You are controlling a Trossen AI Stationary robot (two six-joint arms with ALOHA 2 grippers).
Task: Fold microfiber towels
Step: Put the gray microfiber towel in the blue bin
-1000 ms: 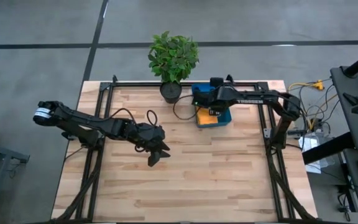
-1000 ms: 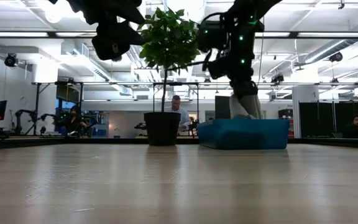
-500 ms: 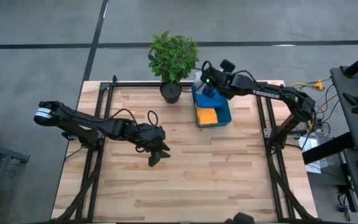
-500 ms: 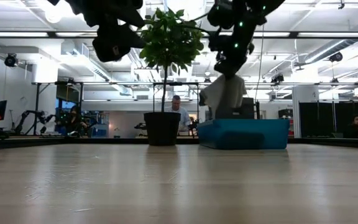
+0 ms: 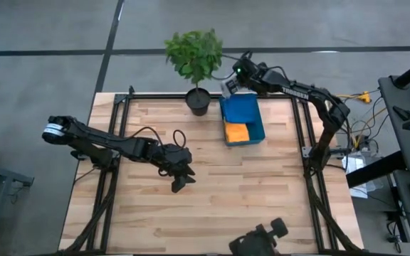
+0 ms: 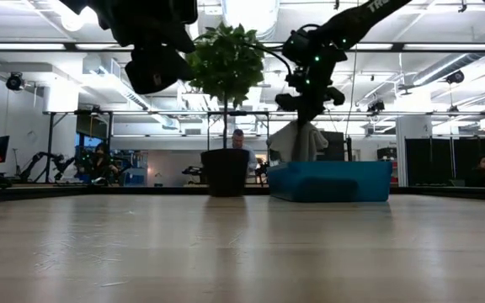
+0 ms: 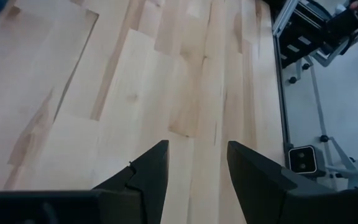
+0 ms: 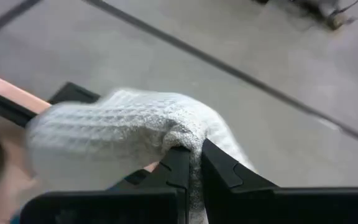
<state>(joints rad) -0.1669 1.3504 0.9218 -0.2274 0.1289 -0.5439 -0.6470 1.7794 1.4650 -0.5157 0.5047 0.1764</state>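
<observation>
My right gripper [image 5: 232, 80] is shut on the pale grey towel [image 8: 117, 134] above the far left corner of the teal bin [image 5: 259, 126]. In the low view the towel [image 6: 297, 139] hangs bunched under the gripper [image 6: 310, 97]. An orange towel [image 5: 237, 132] and a blue towel [image 5: 240, 108] lie inside the bin. My left gripper [image 5: 182, 179] hovers open over bare wood at the table's middle, with nothing between its fingers [image 7: 197, 168]. No green towel shows. My right gripper pinches a bunched fold of the grey towel [image 8: 185, 140] between its two fingers, which slant downward. The cloth bulges out past the fingertips and hangs slack below them. The bin wall hides its lower end [image 6: 296, 156] in the low view.
A potted plant [image 5: 194, 57] stands at the far edge, just left of the bin, its pot [image 5: 198, 102] close to my right gripper. Black frame rails [image 5: 112, 142] run along the table's sides. A dark object [image 5: 258, 242] sits at the near edge. People show in the room behind.
My right gripper has risen from inside the bin and swung toward the table's far edge, rolling its wrist as it went. The grey towel has come up out of the bin with it and now hangs at the bin's far left corner. The plant's foliage has shifted slightly.
</observation>
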